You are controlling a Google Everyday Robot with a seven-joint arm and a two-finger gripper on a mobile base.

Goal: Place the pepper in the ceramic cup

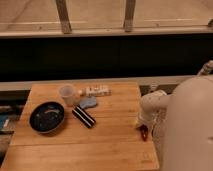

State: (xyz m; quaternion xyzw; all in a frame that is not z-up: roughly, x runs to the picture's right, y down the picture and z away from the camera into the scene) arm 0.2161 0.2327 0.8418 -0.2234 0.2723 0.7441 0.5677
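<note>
The pepper (144, 132) is a small dark red object at the right edge of the wooden table (105, 145). The gripper (142, 126) is at the end of the white arm and sits directly over the pepper, touching or nearly touching it. Whether it grips the pepper does not show. The ceramic cup (67, 94) stands upright at the table's back left, pale with a round rim, far from the gripper.
A dark round bowl (46, 117) lies front-left of the cup. A black bar with white stripes (84, 116), a blue object (88, 103) and a small white bottle (97, 91) lie mid-table. The robot's white body (187, 130) fills the right side.
</note>
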